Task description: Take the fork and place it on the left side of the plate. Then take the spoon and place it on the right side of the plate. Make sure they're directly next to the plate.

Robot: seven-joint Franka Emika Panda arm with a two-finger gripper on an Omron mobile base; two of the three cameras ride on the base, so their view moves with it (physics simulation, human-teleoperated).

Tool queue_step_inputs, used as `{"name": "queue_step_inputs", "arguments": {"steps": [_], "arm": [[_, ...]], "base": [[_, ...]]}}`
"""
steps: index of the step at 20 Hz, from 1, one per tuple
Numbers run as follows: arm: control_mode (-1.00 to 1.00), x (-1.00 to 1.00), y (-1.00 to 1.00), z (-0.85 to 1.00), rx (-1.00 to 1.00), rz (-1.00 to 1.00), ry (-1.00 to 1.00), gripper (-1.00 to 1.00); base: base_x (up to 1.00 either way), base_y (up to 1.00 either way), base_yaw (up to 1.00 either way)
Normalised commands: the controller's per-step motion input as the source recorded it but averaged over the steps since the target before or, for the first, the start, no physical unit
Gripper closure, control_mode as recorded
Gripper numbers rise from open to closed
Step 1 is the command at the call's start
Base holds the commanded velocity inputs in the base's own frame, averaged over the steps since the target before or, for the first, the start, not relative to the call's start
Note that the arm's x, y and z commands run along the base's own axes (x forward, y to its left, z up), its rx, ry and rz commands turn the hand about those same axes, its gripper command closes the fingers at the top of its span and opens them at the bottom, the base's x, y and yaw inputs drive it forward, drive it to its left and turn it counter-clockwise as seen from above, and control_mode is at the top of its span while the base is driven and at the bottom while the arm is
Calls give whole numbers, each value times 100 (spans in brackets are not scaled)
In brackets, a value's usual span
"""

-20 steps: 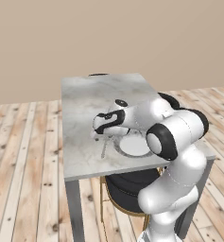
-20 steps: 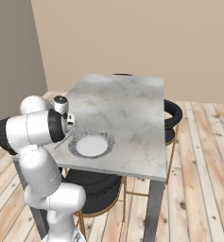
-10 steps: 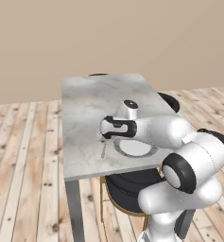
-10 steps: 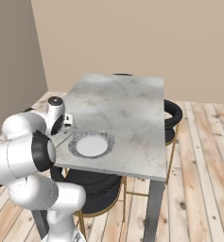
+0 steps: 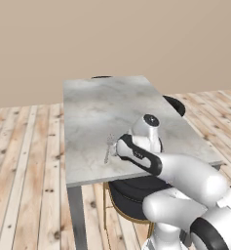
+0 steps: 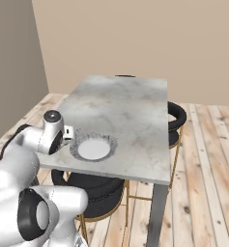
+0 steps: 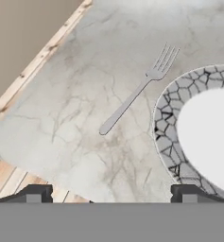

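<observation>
Since the earlier frames, my white arm has swung lower and further out over the near edge of the table, so that its forearm now crosses the front of the left base view and covers the spot where the plate sits

Largest to smallest:

1. Grey-white marbled rectangular table top [image 5: 107,112] on a dark grey leg, standing on a pale wooden plank floor [image 5: 24,161]. A black round stool with gold legs [image 6: 94,190] sits tucked under the near edge.

2. Round shallow plate with a wide grey speckled rim and plain white centre [image 6: 93,147]. It lies flat near the near edge of the table; in the hand view its rim [image 7: 172,123] fills the right side.

3. Thin silver-grey metal fork with a long slim handle and short tines [image 7: 139,90]. It lies flat on the marble on the left side of the plate, just beside the rim without touching it, tines pointing away from the near table edge. In the left base view it shows just left of my wrist [image 5: 108,146].

4. My two-finger gripper [image 7: 111,194]. The dark fingertips [image 7: 35,193] stand far apart at the bottom of the hand view; the jaws are wide open and hold nothing, hovering above the near table edge
</observation>
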Motion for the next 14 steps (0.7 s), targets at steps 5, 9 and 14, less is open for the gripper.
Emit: {"name": "queue_step_inputs", "arguments": {"steps": [5,9,14], "arm": [[-100,-46,-28,45,0,-15,19,-100],[-100,-46,-28,46,0,-18,20,-100],[-100,-61,-34,21,0,-18,1,-100]], "base": [[0,0,0],[0,0,0],[0,0,0]]}}
